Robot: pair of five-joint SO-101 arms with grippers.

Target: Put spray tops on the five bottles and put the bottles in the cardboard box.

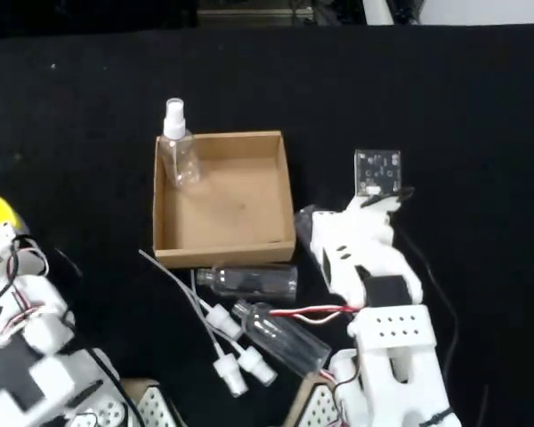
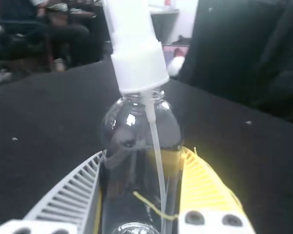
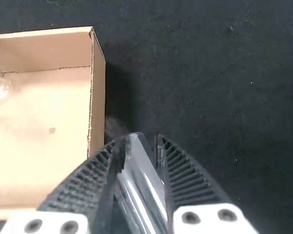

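Bottle [image 2: 136,122] stands clamped in the left gripper [image 2: 144,155], well left of the cardboard box [image 1: 222,253]. The right gripper [image 3: 139,142] pinches another clear bottle [image 3: 136,187]. The spray top [image 2: 136,53] looks unscrewed, so tilting may shed it.

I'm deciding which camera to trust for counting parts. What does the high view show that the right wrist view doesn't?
High view adds: two bottles lying in front of the cardboard box, with three loose spray tops beside them. Right wrist view adds: the clear bottle clamped in the right gripper. Both share: the cardboard box and the spray-topped bottle standing in its corner.
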